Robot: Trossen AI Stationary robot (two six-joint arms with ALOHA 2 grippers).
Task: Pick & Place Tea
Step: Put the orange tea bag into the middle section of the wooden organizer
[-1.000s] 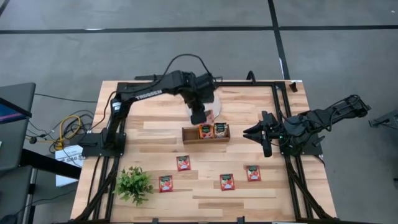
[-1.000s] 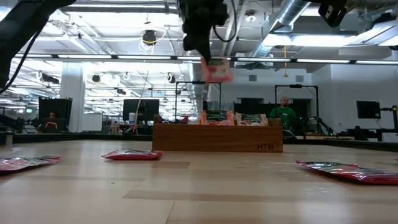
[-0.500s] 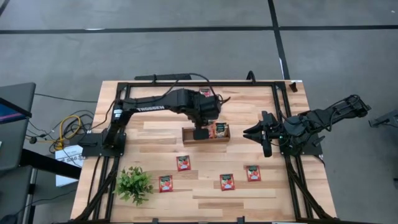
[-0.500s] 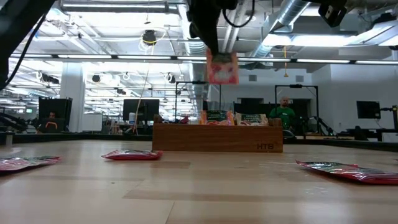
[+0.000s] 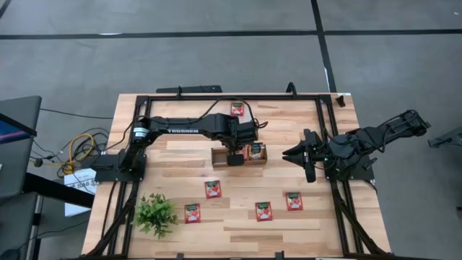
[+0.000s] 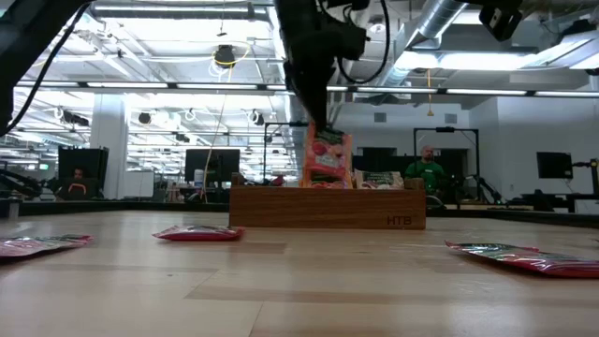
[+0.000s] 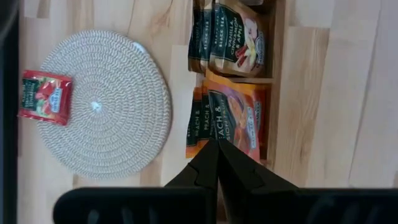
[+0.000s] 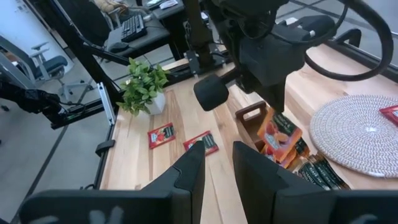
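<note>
My left gripper (image 5: pixel 234 157) hangs over the brown wooden tray (image 5: pixel 218 159), shut on an orange-red tea sachet (image 6: pixel 328 159). The tray's right part holds other sachets (image 7: pixel 227 37), which stand on edge. One red sachet (image 5: pixel 237 108) lies flat on the round woven mat (image 7: pixel 102 102) behind the tray. Several more red sachets (image 5: pixel 212 189) (image 5: pixel 264 211) (image 5: pixel 294 201) lie flat on the near half of the table. My right gripper (image 8: pixel 214 168) waits open at the table's right side, nothing between its fingers. My left gripper pinches the sachet's top edge (image 6: pixel 323 131) between its two fingers. The fingers come from above, pointing steeply down. The sachet hangs upright below them, its lower end (image 6: pixel 328 183) down at the tray's top rim, among the sachets standing there.
A small potted plant (image 5: pixel 155 213) stands at the near left corner. Black frame rails (image 5: pixel 216 96) run along the table's edges. Bare wood lies between the tray and the flat sachets. In the low view, a person stands in the room far behind the tray.
My left gripper has come from over the mat toward the table's near edge and down over the tray, staying shut on the sachet. The sachet, tilted and high before, now hangs upright with its lower end at the tray.
</note>
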